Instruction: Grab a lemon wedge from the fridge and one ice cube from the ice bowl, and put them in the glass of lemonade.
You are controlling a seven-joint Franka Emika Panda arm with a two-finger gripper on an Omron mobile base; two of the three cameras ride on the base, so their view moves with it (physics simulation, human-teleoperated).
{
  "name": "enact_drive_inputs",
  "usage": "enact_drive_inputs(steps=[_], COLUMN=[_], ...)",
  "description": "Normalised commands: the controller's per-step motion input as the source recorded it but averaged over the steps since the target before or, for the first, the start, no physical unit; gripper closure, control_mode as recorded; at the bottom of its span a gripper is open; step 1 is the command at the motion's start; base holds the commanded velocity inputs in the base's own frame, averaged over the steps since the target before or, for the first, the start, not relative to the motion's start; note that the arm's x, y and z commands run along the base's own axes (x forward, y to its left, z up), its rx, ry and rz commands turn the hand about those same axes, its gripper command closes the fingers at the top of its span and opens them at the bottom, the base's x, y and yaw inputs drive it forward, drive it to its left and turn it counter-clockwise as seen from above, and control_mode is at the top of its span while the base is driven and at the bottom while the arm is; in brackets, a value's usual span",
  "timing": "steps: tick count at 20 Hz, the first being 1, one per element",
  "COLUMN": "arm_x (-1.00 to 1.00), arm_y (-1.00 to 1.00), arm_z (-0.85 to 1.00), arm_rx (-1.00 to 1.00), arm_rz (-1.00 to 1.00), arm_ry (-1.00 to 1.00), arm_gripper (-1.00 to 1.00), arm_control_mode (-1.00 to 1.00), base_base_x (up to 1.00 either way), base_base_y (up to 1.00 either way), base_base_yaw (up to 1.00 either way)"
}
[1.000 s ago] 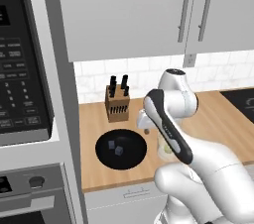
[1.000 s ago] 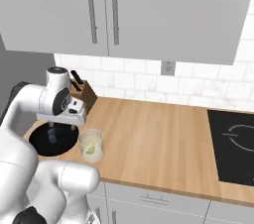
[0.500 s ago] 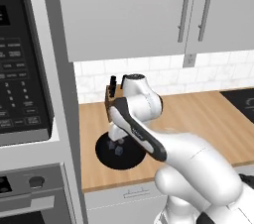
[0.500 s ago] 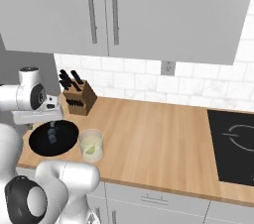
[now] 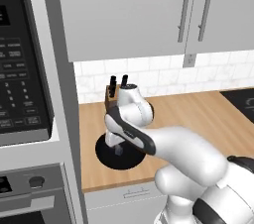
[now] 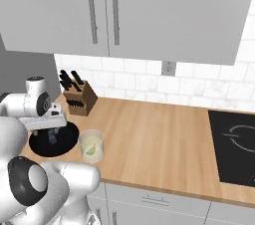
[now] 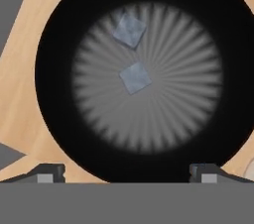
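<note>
The black ice bowl (image 7: 54,69) lies directly under my gripper (image 7: 127,173), whose finger tips stand wide apart with nothing between them. Two greyish ice cubes sit in the bowl, one at its middle (image 7: 135,78) and one further off (image 7: 129,29). Seen from the right base, the gripper (image 6: 50,130) hangs just above the bowl (image 6: 37,145), and the glass of lemonade (image 6: 91,145) stands right of the bowl with a pale yellow-green lemon wedge (image 6: 89,150) inside. From the left base, the hand (image 5: 115,141) covers part of the bowl (image 5: 106,154). The fridge is out of view.
A wooden knife block (image 6: 77,98) stands behind the bowl against the tiled wall. The black oven stack (image 5: 20,69) walls off the counter's left end. A black cooktop (image 6: 234,147) lies far right. Wall cabinets hang overhead.
The arm has swung left from beside the glass to a place over the ice bowl and come down closer to it. The gripper has stayed open.
</note>
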Motion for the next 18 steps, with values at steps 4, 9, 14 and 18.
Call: enact_drive_inputs(steps=[4, 9, 14, 18], arm_x=[0.42, 0.45, 0.25, 0.17], arm_y=[0.08, 0.21, 0.17, 0.01], arm_z=[-0.70, -0.47, -0.17, -0.19], arm_rx=[0.00, 0.00, 0.00, 0.00], arm_rz=[0.01, 0.00, 0.04, 0.04], arm_ry=[0.00, 0.00, 0.04, 0.05], arm_gripper=[-1.00, -1.00, -1.00, -1.00], arm_control_mode=[-1.00, -1.00, -1.00, -1.00], base_base_x=[0.00, 0.00, 0.00, 0.00], base_base_y=[0.00, 0.00, 0.00, 0.00], base_base_yaw=[0.00, 0.00, 0.00, 0.00])
